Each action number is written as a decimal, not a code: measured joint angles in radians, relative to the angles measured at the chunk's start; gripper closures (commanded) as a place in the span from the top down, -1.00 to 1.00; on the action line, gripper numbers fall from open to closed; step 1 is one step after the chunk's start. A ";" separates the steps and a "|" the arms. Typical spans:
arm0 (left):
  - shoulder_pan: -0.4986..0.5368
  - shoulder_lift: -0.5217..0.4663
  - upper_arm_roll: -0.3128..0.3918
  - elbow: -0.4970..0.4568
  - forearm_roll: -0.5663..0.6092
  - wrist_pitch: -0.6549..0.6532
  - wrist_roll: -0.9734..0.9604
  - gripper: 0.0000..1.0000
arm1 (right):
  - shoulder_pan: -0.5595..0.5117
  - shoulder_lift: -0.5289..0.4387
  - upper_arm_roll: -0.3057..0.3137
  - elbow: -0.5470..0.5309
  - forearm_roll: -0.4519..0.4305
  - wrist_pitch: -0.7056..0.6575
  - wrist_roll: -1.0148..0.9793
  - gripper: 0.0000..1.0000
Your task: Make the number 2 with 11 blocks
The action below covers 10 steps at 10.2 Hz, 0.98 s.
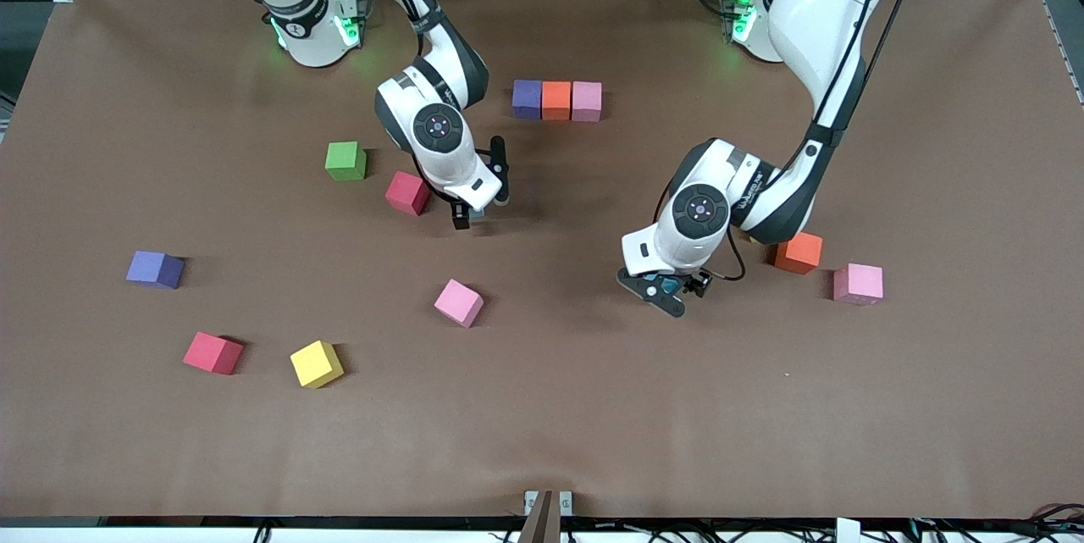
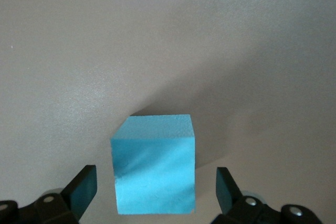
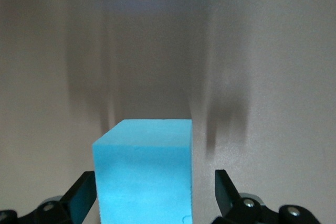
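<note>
Left gripper (image 2: 155,192): jaws wide, straddling a light blue cube (image 2: 153,163), not clamped. Right gripper (image 3: 155,195): same, wide around a second light blue cube (image 3: 143,171); both likely lined up for pickup. Purple-orange-pink row (image 1: 556,100) sits near the bases, probably the 2's top. Loose cubes scattered across the tabletop (image 1: 593,407). Arm lettering unreadable.

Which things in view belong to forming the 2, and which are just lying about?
Job:
- row of three cubes
- blue cube in open left gripper
- blue cube in open right gripper
- loose cubes: red, red, purple, yellow, pink, pink, orange

Lying about:
- green cube
</note>
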 measured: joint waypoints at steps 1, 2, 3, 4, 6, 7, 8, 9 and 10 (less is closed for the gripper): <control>0.000 0.002 0.000 0.000 0.000 0.000 -0.012 1.00 | 0.000 0.004 0.000 0.001 0.000 0.000 -0.003 0.81; -0.001 0.005 0.000 0.000 0.000 0.000 -0.019 1.00 | 0.000 0.009 0.000 0.001 -0.001 0.000 -0.007 0.63; -0.001 0.010 0.000 -0.001 0.001 0.003 -0.020 1.00 | 0.001 0.015 0.000 0.002 -0.001 0.000 -0.015 0.35; -0.001 0.016 0.000 -0.001 0.001 0.012 -0.020 0.61 | 0.001 0.020 0.000 0.002 -0.005 0.001 -0.022 0.16; -0.001 0.023 0.000 -0.001 0.002 0.018 -0.020 -0.26 | 0.004 0.021 0.000 0.006 -0.019 0.000 -0.024 -0.05; -0.001 0.023 0.001 -0.001 0.011 0.019 -0.021 -0.21 | 0.006 0.021 0.000 0.006 -0.020 0.000 -0.026 -0.08; -0.001 0.021 0.001 0.001 0.027 0.020 -0.021 -0.20 | 0.008 0.021 0.000 0.007 -0.020 0.000 -0.027 -0.08; -0.001 0.018 0.001 0.004 0.043 0.022 -0.022 -0.20 | 0.012 0.021 0.000 0.008 -0.020 0.000 -0.027 -0.08; 0.000 0.008 0.004 0.007 0.045 0.023 -0.022 -0.20 | 0.017 0.020 0.000 0.013 -0.020 -0.001 -0.027 -0.08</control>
